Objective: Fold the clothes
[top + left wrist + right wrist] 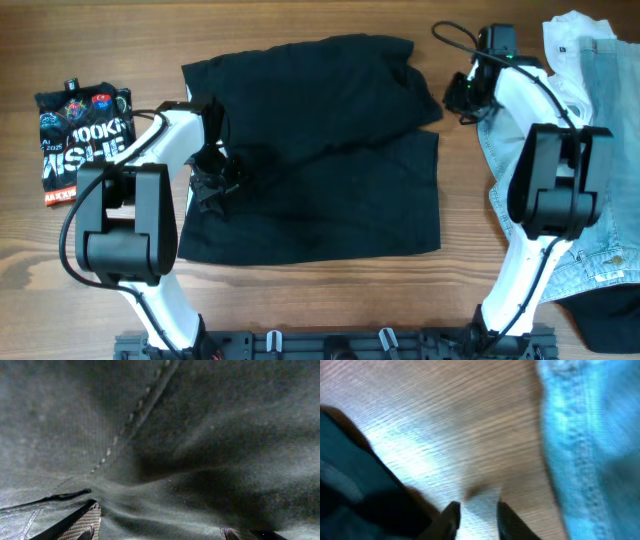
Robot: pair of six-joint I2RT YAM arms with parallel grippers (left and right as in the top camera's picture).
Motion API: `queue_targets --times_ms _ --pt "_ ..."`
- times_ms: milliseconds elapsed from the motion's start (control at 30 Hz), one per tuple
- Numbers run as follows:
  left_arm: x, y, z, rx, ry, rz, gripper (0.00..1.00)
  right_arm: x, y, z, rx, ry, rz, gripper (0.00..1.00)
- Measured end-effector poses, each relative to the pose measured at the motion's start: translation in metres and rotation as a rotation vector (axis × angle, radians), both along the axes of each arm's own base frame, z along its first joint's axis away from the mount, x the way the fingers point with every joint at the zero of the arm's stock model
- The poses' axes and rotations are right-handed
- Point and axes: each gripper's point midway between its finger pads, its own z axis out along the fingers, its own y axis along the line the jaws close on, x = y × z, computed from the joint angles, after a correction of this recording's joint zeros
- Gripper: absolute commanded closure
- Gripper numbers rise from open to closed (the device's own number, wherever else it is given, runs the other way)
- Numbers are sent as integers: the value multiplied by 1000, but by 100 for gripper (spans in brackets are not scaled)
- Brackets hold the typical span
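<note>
The large black garment (320,150) lies spread on the wooden table, its upper part folded over with a slanted edge. My left gripper (212,185) is at its left edge, pressed down on the cloth. In the left wrist view the fingers (160,527) are wide apart, with black fabric (200,435) and a stitched seam filling the view. My right gripper (462,95) hovers over bare wood just right of the garment's upper right corner. Its fingers (476,515) are slightly apart and empty, between the black cloth (350,485) and the light-blue denim (590,435).
The light-blue denim (600,200) lies along the right edge, with a white piece (575,45) at its top and dark cloth (612,320) at its bottom. A folded black printed shirt (85,140) lies at the far left. A cable runs near the right wrist.
</note>
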Motion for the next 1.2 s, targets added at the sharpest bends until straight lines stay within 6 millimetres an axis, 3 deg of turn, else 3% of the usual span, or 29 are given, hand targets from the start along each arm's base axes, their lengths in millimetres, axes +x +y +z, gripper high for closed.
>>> queue_targets --times_ms 33,67,167,233,300,333,433,500,600,733,800,900,1067,1200 --pt "2 1 1 2 8 1 25 -7 -3 12 -6 11 -10 19" --pt "4 2 3 5 17 1 24 -18 -3 28 -7 28 -15 8" --pt "32 12 23 42 -65 -11 21 -50 -1 96 -7 22 -11 6" --pt "42 16 53 62 -158 -14 21 -82 2 124 -2 72 -19 6" --pt "33 25 88 108 -210 4 21 -113 7 120 31 186 -57 6" --pt "31 28 98 123 -230 17 21 -117 11 116 52 193 -62 6" --pt "10 39 122 184 -302 93 20 -158 25 108 125 220 -100 6" --pt "-7 44 125 205 -339 135 20 -186 33 107 167 204 -123 6" --pt "-38 48 115 223 -346 213 17 -221 42 98 214 190 -169 6" --pt "-84 51 68 262 -234 359 15 -258 52 63 262 245 -217 7" --pt "-95 52 50 275 -204 416 16 -267 56 43 282 257 -226 7" --pt "-96 53 20 276 -239 499 42 -278 65 17 335 261 -233 7" --pt "-98 59 2 303 -273 536 75 -282 69 12 360 267 -236 7" --pt "-111 61 0 323 -228 537 69 -286 71 12 365 286 -240 8"
